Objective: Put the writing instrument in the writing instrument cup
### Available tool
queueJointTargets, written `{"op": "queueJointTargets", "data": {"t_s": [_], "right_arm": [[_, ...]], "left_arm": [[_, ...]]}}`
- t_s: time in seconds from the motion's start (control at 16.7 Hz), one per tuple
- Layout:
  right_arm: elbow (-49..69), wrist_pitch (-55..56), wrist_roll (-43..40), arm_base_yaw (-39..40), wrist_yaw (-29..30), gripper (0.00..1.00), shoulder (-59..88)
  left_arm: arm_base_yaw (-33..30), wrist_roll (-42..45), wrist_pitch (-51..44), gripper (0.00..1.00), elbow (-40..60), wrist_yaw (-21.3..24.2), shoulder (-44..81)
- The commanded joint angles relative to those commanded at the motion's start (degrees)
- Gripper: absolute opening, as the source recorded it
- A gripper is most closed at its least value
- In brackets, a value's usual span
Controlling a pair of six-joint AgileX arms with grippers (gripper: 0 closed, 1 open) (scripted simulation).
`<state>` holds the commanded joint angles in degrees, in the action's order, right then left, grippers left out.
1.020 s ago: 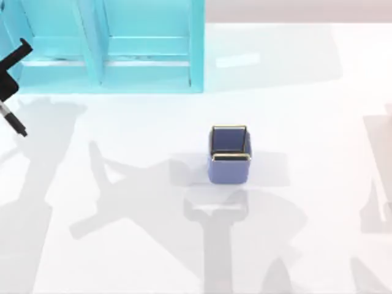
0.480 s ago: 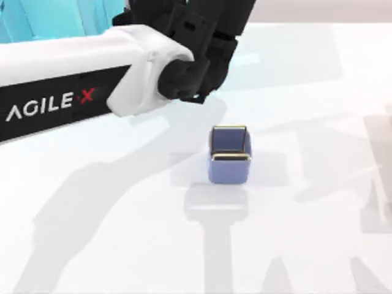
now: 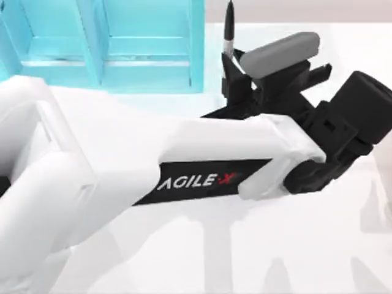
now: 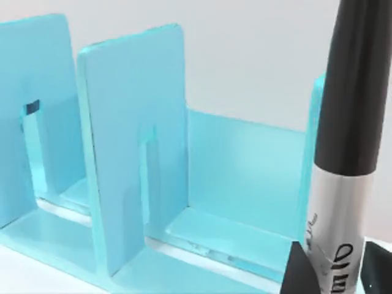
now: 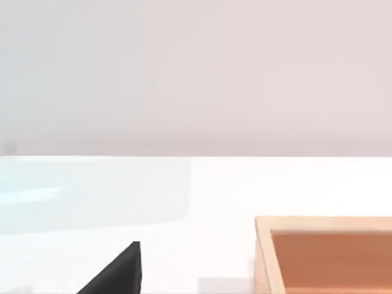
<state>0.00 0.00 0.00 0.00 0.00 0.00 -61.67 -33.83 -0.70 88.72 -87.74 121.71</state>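
My left arm (image 3: 202, 177) reaches across the table from the left, and its gripper (image 3: 236, 66) is shut on the writing instrument (image 3: 229, 24). The pen stands upright with its black cap end uppermost, just right of the turquoise shelf unit (image 3: 122, 49). In the left wrist view the silver-white barrel (image 4: 340, 208) rises between the black fingers (image 4: 299, 272), with the black cap above it. The writing instrument cup is hidden under the left arm in the top view. A dark part of my right gripper (image 5: 116, 272) shows in the right wrist view, low over the white table.
The large turquoise shelf unit (image 4: 128, 153) with upright dividers stands at the table's back left. An orange-brown open box (image 5: 331, 257) lies on the table in the right wrist view.
My left arm has swung from the far left across the table with the pen. It now covers the cup, which was in plain sight before. The pen now points upward.
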Motion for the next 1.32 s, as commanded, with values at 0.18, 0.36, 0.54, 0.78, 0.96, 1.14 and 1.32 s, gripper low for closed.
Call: {"op": "queueJointTargets", "data": {"t_s": [0.18,0.36,0.54,0.78,0.96,1.14,1.32], "right_arm": [[0.0,0.0,0.0,0.0,0.0,1.0,0.0],[0.0,0.0,0.0,0.0,0.0,1.0,0.0],[0.0,0.0,0.0,0.0,0.0,1.0,0.0],[0.0,0.0,0.0,0.0,0.0,1.0,0.0],[0.0,0.0,0.0,0.0,0.0,1.0,0.0],[0.0,0.0,0.0,0.0,0.0,1.0,0.0],[0.0,0.0,0.0,0.0,0.0,1.0,0.0]], "left_arm": [[-2.41,0.22,0.71,0.0,1.39,-3.49,2.05],[-2.68,0.23,0.82,0.0,1.59,-3.78,2.29],[-2.29,0.27,8.18,0.0,0.37,-2.95,3.21],[-2.25,-1.31,4.93,0.0,1.1,-2.99,3.32],[-2.21,-4.07,-0.52,0.0,2.49,-3.33,3.18],[-2.17,-6.8,-6.28,0.0,3.74,-3.55,3.09],[-2.14,-8.46,-9.78,0.0,4.44,-3.36,3.17]]}}
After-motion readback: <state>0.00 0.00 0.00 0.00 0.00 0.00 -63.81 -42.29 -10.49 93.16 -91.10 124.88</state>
